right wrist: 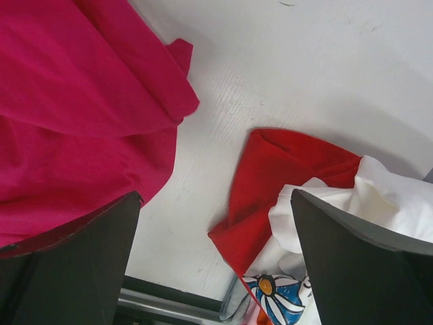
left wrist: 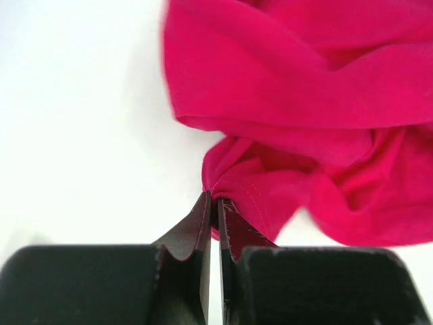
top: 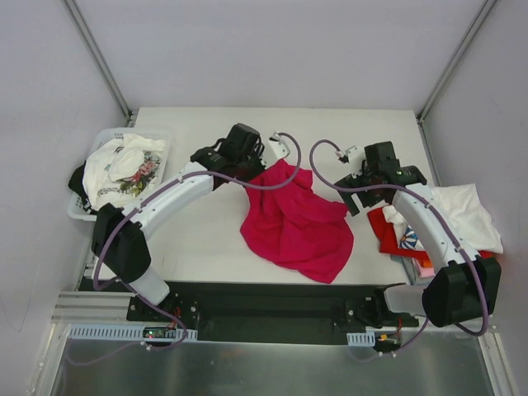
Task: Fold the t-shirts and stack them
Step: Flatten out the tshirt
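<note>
The left gripper [left wrist: 215, 202] is clamped on a fold of the one magenta shirt [top: 297, 223], heaped mid-frame. The right gripper [right wrist: 215, 196], jaws apart, hangs between it and one red shirt [right wrist: 270, 183] under white shirts [top: 466, 210] at right. One basket [top: 78, 210] sits upper left.

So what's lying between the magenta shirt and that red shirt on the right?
Nothing: only a strip of bare white table separates the magenta shirt from the red shirt. The right wrist view shows it best.

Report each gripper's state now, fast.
Left gripper: shut on an edge of the crimson t-shirt.
Right gripper: jaws wide open, holding nothing.
</note>
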{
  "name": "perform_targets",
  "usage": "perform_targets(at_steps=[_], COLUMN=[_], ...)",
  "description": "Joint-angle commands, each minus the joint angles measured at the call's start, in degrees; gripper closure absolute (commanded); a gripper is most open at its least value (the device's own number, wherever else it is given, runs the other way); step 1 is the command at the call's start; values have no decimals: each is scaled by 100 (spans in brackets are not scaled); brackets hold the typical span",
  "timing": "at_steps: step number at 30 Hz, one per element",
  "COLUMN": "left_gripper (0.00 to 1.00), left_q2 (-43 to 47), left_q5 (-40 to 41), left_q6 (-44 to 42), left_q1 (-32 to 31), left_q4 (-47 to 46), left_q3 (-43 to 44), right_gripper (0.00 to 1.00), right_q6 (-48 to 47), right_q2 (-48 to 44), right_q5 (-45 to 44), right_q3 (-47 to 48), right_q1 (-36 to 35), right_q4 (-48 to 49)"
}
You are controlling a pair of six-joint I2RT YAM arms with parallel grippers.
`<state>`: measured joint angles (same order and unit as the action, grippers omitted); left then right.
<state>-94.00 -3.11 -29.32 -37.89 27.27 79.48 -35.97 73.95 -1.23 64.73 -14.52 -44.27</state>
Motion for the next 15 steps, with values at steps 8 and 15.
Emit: perform_targets(at_steps=[8, 15], left_gripper=[100, 100], left_q2=[900, 1234], left_q5=[1726, 2357], left_q6=[-610, -759], left_q1=[-17, -26], left_q4=[-169, -187], left_q3=[516, 314], right_gripper=[1, 1], right_q6=[169, 195], right_q2=[163, 242], right_q5=[-87, -316], right_q3=[-277, -417], right_q1=[-121, -138], right_q4=[410, 533])
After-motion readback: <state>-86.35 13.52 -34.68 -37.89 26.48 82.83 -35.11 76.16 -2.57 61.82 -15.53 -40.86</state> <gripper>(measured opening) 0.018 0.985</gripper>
